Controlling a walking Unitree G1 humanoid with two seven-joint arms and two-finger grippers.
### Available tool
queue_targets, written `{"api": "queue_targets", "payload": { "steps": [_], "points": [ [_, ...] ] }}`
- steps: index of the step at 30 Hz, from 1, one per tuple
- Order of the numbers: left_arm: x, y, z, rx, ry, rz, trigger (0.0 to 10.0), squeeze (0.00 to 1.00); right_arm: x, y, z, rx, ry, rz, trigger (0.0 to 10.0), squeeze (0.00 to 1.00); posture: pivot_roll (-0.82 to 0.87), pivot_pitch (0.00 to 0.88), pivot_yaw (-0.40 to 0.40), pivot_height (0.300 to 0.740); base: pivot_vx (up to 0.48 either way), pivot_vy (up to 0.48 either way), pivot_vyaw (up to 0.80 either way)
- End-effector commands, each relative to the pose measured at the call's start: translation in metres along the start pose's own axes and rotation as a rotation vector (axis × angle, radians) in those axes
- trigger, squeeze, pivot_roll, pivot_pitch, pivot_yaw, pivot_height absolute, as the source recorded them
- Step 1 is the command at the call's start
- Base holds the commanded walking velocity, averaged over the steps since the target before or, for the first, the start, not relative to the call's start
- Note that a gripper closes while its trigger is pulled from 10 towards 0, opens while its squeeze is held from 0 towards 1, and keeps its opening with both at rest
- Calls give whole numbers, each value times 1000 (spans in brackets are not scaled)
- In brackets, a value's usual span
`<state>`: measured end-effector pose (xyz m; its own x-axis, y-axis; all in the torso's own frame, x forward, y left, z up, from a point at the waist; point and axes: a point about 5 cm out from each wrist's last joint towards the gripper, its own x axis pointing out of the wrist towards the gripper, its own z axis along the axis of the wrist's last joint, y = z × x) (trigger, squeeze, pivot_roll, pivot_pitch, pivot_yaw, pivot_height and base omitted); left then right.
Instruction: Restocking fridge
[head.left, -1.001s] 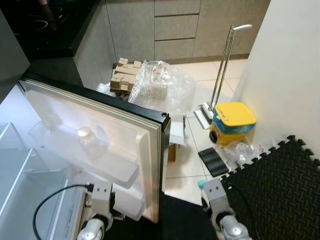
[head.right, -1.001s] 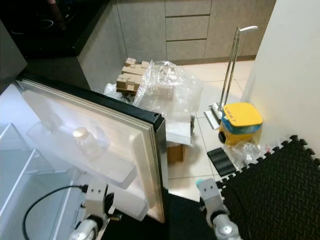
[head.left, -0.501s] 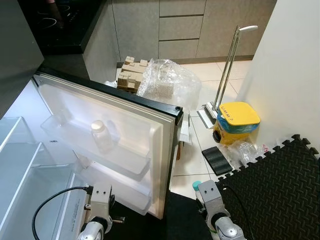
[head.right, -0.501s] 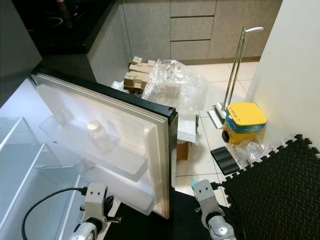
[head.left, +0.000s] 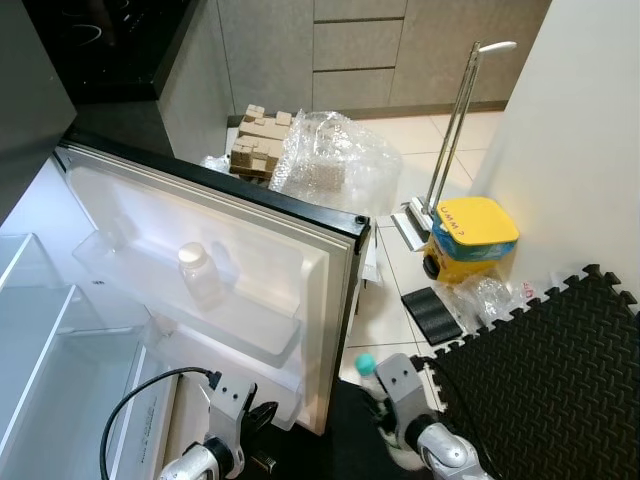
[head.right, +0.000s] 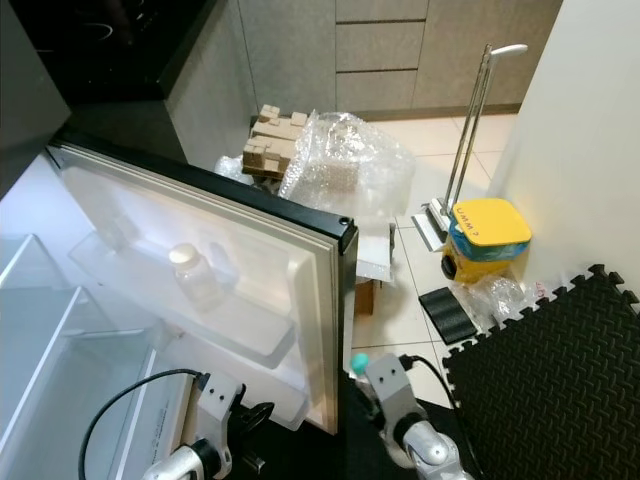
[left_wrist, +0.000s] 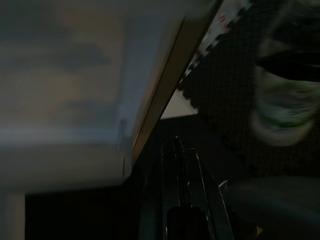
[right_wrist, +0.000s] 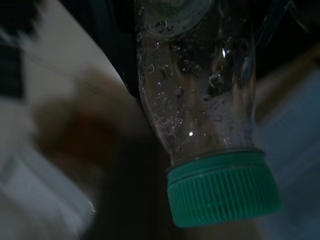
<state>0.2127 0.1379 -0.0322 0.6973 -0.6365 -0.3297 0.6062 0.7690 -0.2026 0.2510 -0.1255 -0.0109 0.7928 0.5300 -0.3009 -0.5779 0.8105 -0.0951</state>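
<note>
We see a big white fridge door (head.left: 250, 260) standing wide open, with a black edge along its top. On our left are the clear glass shelves (head.left: 40, 330) inside the fridge. A black foam floor mat (head.left: 560, 380) made of puzzle pieces lies on our right. Past the door sits a heap of clear bubble wrap (head.left: 335, 160), with some brown cardboard pieces (head.left: 258, 140) just beside it. A yellow and blue tub (head.left: 468, 240) stands near the white wall. A small clear jar with a white lid (head.left: 198, 275) stands in the door shelf. Our right gripper (right_wrist: 200, 30) is grasping a clear plastic bottle with a green cap (right_wrist: 210, 150), down low near the door's edge. Our left gripper (left_wrist: 180, 150) is low by the door too, its fingers pressed together and holding nothing.
</note>
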Motion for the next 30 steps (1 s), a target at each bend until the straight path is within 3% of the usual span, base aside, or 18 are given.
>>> {"api": "queue_targets", "payload": {
  "steps": [1, 6, 10, 12, 14, 16, 23, 24, 25, 30],
  "points": [
    [-7, 4, -2, 19, 12, -10, 10000, 0, 1, 2, 6, 13, -49, 29, 10000, 0, -93, 92, 31, 740, 0, 0, 0],
    [-8, 3, 2, 52, 10, -83, 10000, 0, 7, 11, 24, 2, -145, 162, 10000, 0, -93, 95, 31, 740, 0, 0, 0],
    [-9, 2, 3, 51, 8, -108, 10000, 0, 7, 15, 28, -5, -167, 214, 10000, 0, -93, 95, 31, 740, 0, 0, 0],
    [-8, 3, 8, 24, -23, -115, 10000, 0, 5, 21, 31, -32, -183, 297, 10000, 0, -97, 95, 31, 740, 0, 0, 0],
    [-7, 4, 13, 7, -49, -116, 10000, 0, 4, 22, 29, -60, -173, 311, 10000, 0, -101, 93, 32, 740, 0, 0, 0],
    [-2, 2, 24, -7, -100, -150, 10000, 0, 3, 21, 20, -183, -101, 301, 10000, 0, -102, 90, 33, 740, 0, 0, 0],
    [9, -8, 44, 13, -169, -228, 10000, 0, 3, 21, 11, -163, -45, 287, 10000, 0, -98, 86, 28, 740, 0, 0, 0],
    [10, -9, 46, 9, -172, -238, 10000, 310, 2, 20, 12, -161, -47, 279, 10000, 0, -98, 84, 28, 740, 0, 0, 0],
    [10, -11, 47, 3, -172, -248, 10000, 1000, 3, 18, 12, -149, -51, 259, 10000, 0, -97, 81, 29, 740, 0, 0, 0],
    [8, -17, 43, -22, -141, -305, 10000, 1000, 3, 7, 12, -95, -47, 157, 10000, 0, -102, 73, 30, 740, 0, 0, 0]
  ]
}}
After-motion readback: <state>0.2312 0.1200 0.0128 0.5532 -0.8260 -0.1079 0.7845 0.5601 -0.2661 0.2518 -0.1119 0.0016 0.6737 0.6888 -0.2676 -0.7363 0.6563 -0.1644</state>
